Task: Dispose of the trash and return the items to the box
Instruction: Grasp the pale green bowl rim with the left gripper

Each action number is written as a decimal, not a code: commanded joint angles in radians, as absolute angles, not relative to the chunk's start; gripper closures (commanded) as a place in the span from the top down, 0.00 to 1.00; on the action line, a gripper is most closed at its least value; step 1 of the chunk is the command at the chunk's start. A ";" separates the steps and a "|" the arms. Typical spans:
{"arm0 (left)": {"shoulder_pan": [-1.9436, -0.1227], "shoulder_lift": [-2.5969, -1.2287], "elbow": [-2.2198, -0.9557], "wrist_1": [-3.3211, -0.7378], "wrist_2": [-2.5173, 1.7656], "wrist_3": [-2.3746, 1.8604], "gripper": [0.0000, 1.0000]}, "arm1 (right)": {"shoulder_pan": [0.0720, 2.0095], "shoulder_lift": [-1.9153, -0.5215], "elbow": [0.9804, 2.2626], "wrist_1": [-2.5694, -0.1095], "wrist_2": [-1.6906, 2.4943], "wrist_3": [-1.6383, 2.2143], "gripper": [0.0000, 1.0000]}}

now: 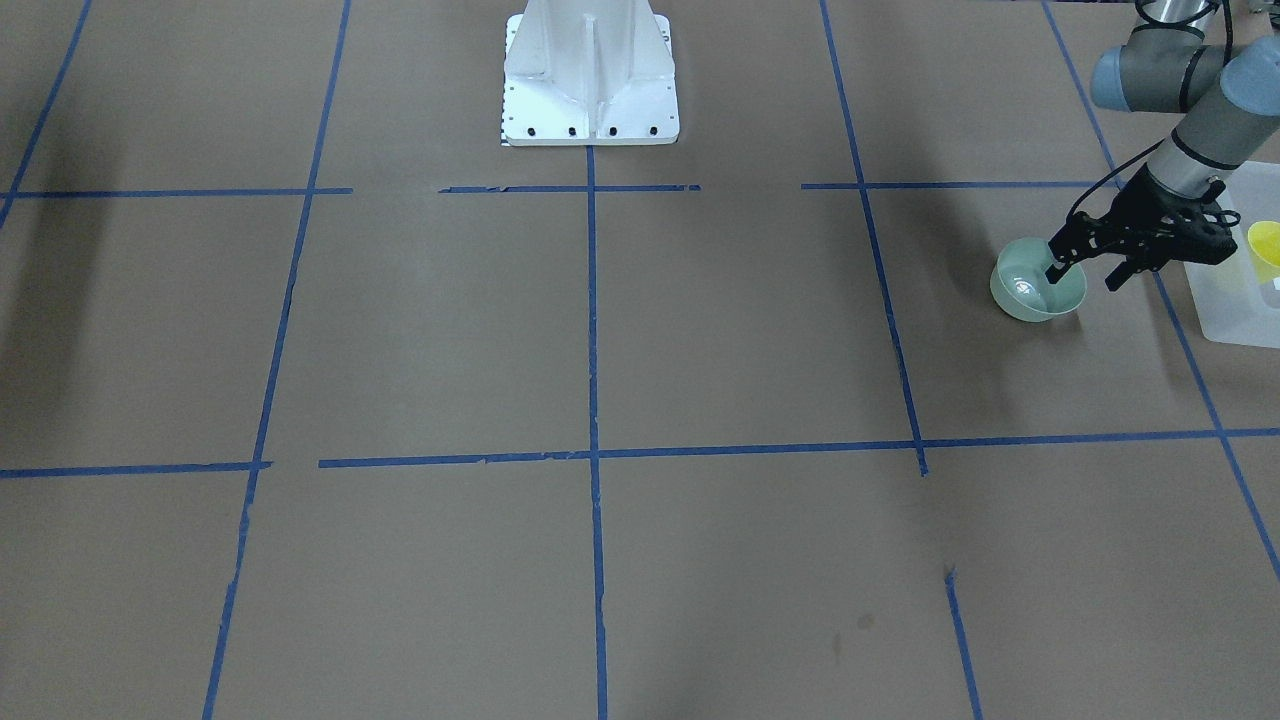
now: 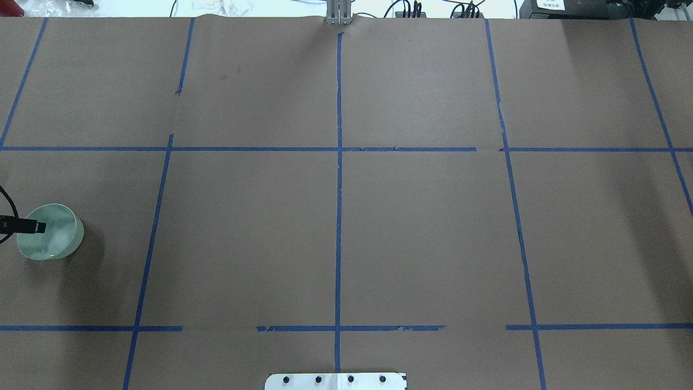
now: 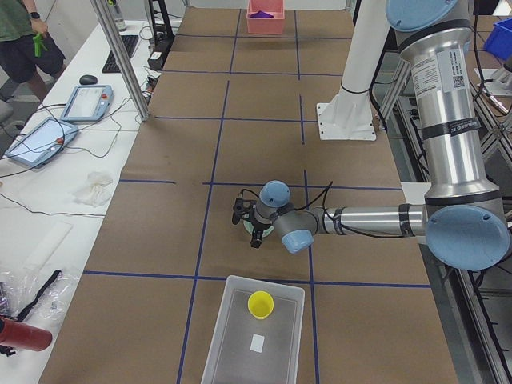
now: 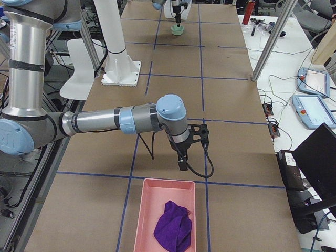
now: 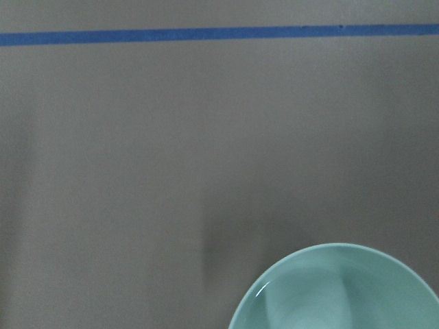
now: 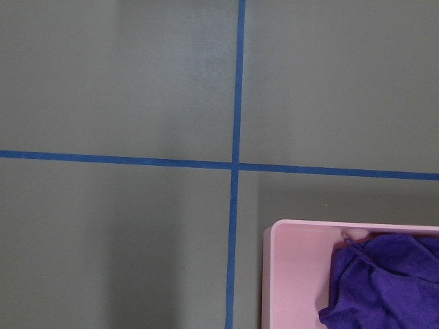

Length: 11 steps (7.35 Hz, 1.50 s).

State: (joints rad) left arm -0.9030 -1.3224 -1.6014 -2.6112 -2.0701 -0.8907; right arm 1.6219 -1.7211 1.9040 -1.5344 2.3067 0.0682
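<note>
Left gripper [image 1: 1085, 277] straddles the mint-green bowl's [image 1: 1022, 292] rim, jaws spread, one finger inside. At the bowl's 3 o'clock, the frosted bin [image 1: 1222, 305] holds the yellow cup [image 1: 1266, 243]. The right gripper [image 4: 182, 164] is spread.

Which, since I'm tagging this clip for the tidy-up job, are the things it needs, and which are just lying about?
Job: mint-green bowl, with the open left gripper straddling its rim; yellow cup, standing in the translucent bin.
Lying about: pink tray holding a purple cloth (possibly trash, cannot tell); controller tablet; red canister.
</note>
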 commanded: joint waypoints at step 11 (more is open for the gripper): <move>-1.280 -1.378 -1.654 -2.241 -2.434 -0.468 0.00 | 1.565 -1.660 1.675 -1.443 2.342 0.071 1.00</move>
